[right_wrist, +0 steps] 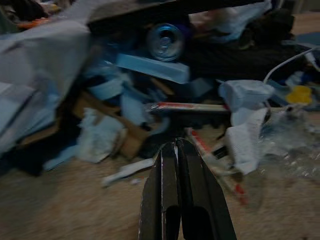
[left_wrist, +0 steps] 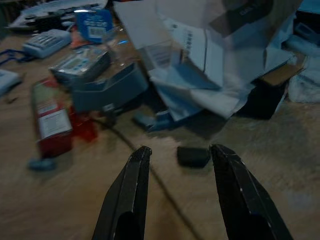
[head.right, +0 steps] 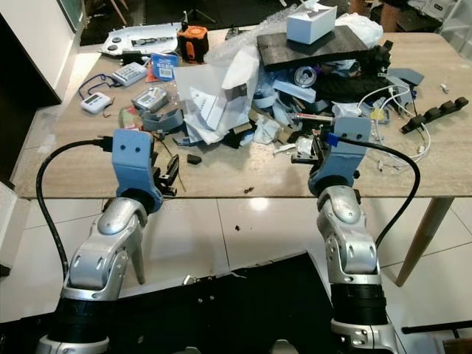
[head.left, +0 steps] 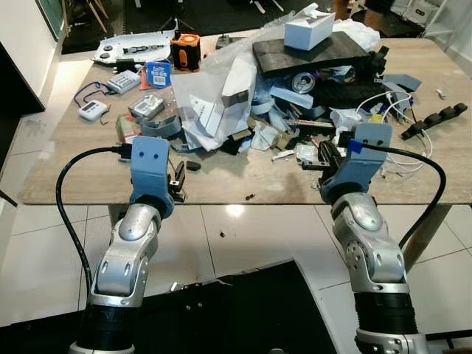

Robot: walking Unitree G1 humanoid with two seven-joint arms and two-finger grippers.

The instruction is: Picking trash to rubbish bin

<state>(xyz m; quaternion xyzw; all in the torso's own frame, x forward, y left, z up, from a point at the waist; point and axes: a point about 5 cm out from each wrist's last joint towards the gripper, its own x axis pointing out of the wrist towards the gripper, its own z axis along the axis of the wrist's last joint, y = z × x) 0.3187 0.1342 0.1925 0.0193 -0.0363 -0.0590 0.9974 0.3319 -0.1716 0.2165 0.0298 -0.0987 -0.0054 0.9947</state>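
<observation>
The left gripper (left_wrist: 177,155) holds its two black fingers (left_wrist: 131,187) spread wide just short of a small dark block (left_wrist: 193,156), which lies on the wooden table (head.left: 88,173) at centre left of the head view. The right gripper (right_wrist: 176,150) has its fingers (right_wrist: 162,195) pressed together, holding nothing, at the near edge of the trash pile (head.left: 295,110). That pile fills the upper centre of the frame, with white paper sheets (head.left: 214,103), a crumpled tissue (right_wrist: 100,137) and an aluminium can (right_wrist: 164,42) under a dark board (head.left: 310,53) carrying a white box (head.left: 310,31).
</observation>
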